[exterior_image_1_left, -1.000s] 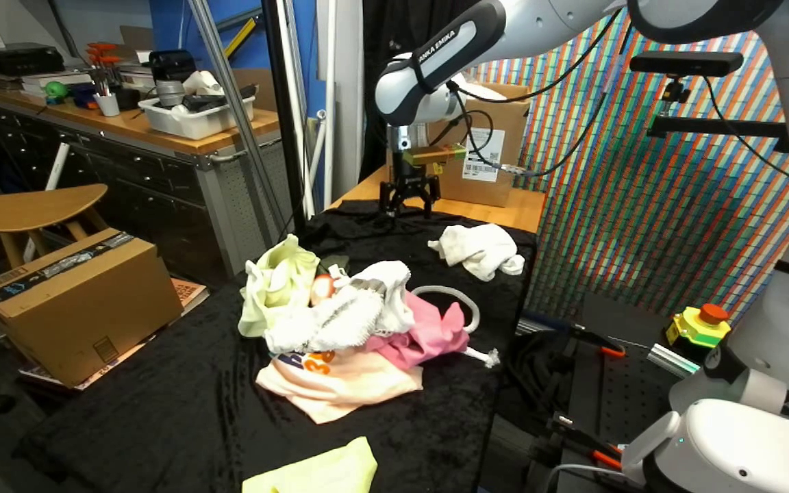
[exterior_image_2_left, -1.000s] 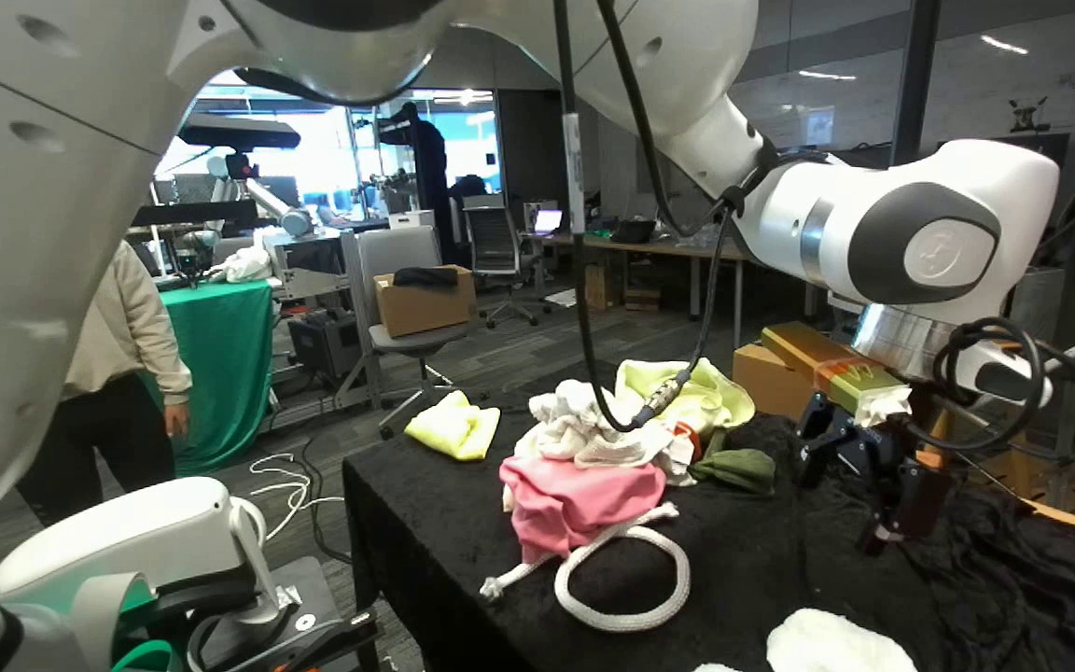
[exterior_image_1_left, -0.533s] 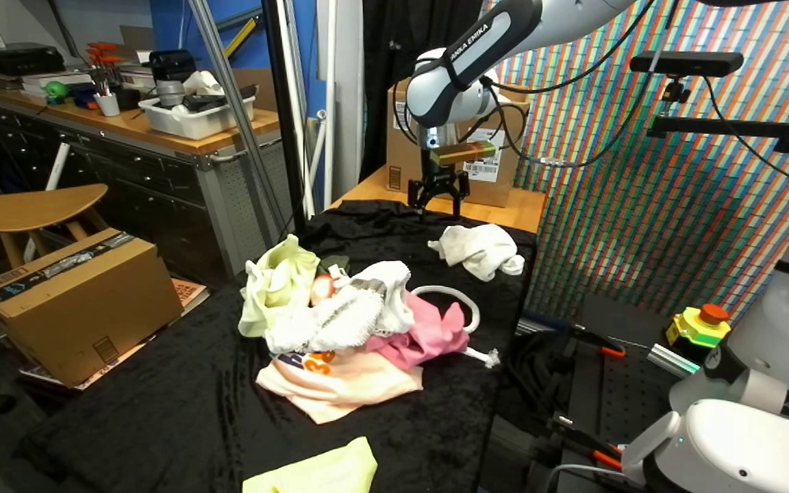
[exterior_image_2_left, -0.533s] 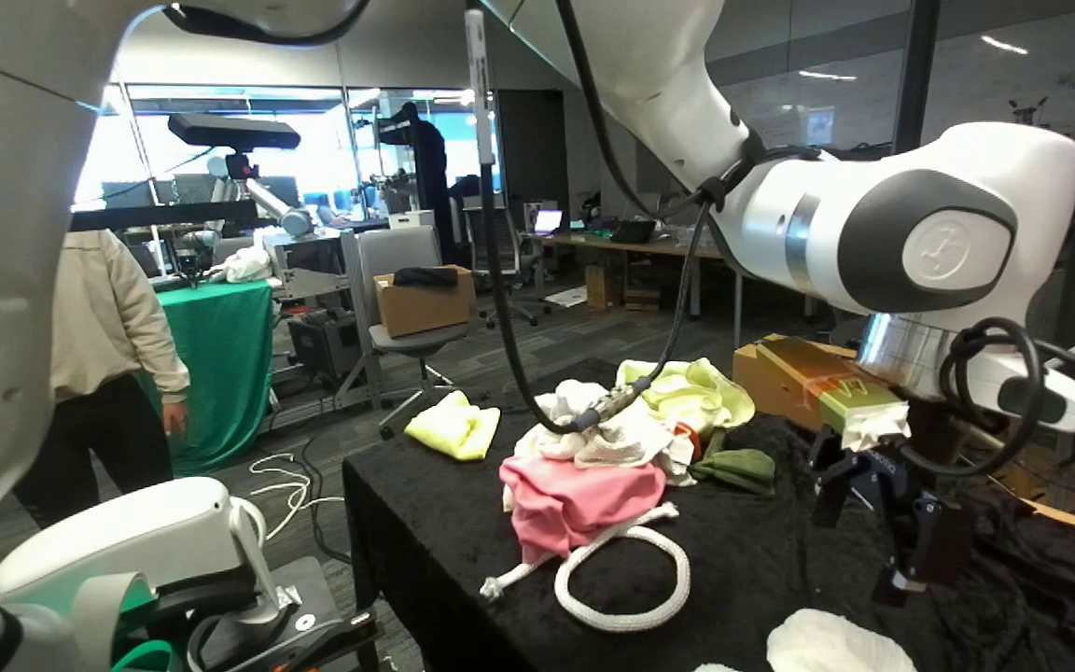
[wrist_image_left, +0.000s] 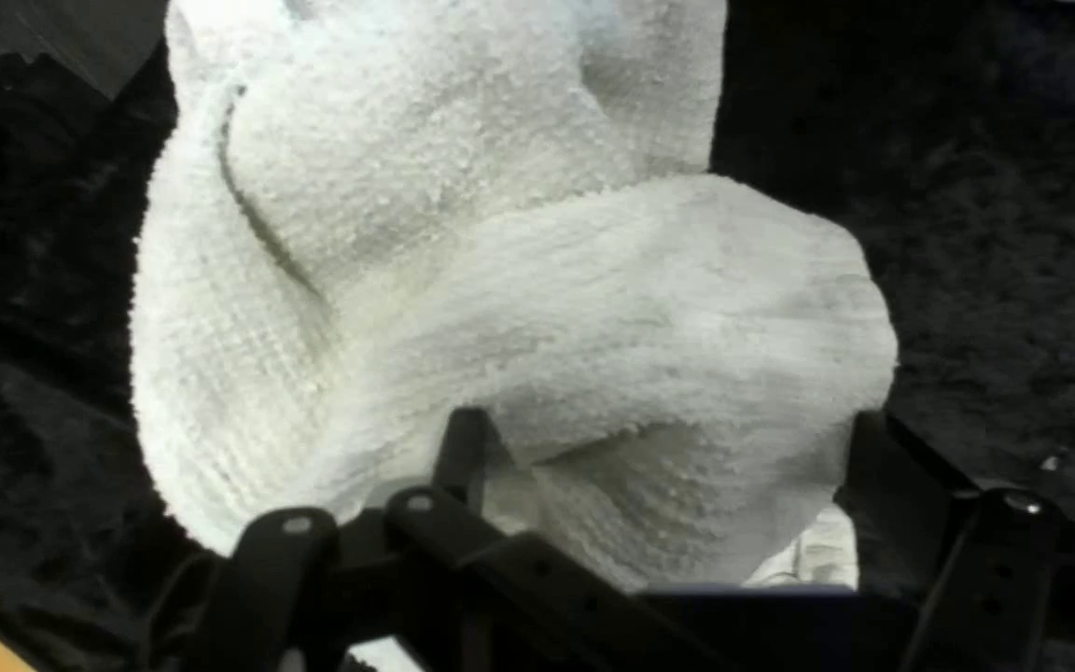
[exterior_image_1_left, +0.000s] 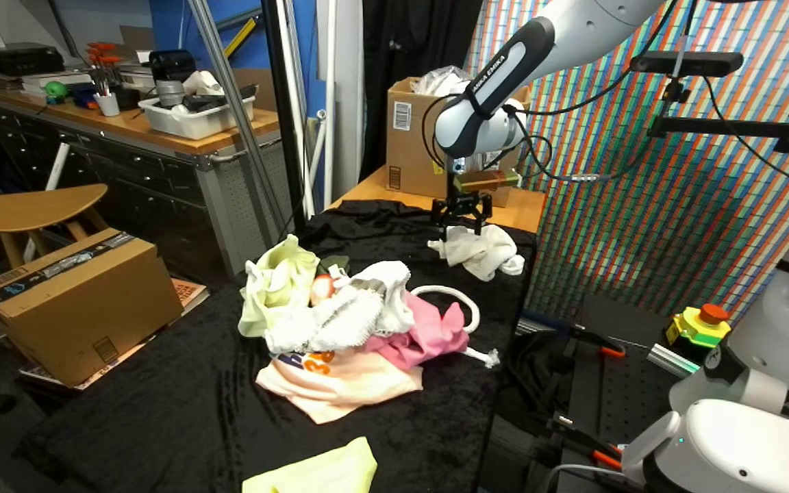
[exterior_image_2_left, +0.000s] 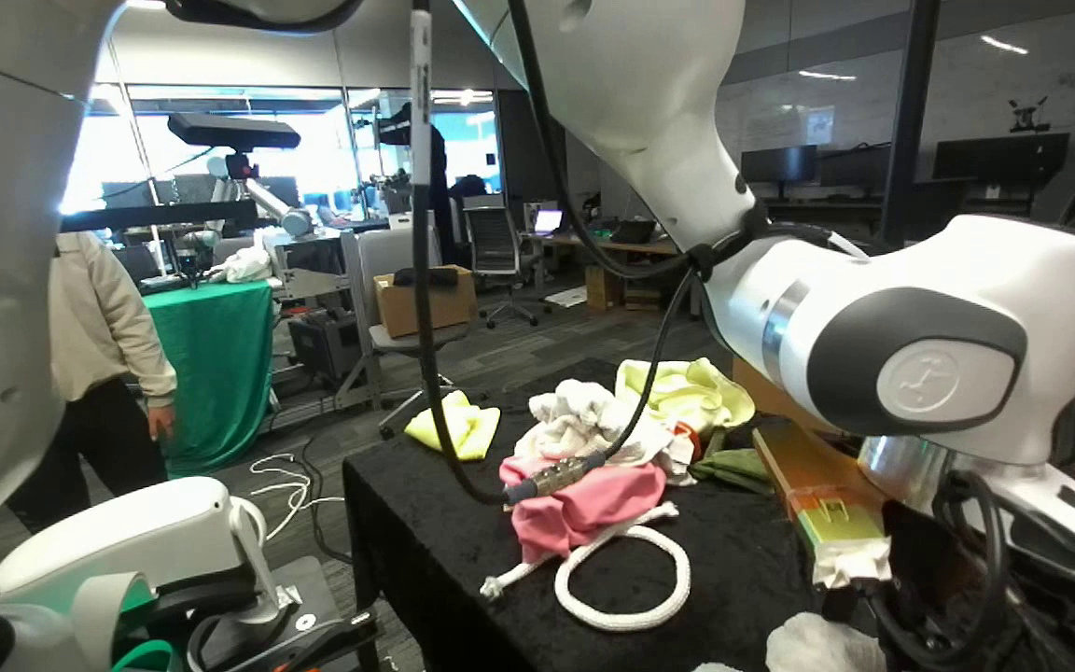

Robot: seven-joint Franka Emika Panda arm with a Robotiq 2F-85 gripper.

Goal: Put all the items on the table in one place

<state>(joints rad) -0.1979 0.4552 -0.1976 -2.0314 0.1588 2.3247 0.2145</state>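
Largest is the black-covered table. On it is a heap: a cream printed cloth, partly covered by a white cloth & a pink cloth, w/ a pale green cloth at the side. A second white cloth lies apart, in the far part of the table in an exterior view. A yellow cloth is also alone, nr. the opposite end. The hand is at the second white cloth, its fingers spread wide; in the wrist view some of this cloth shows betw. them, but whether they touch it, I cannot tell. Smallest is a white rope loop, just beside the pink cloth.
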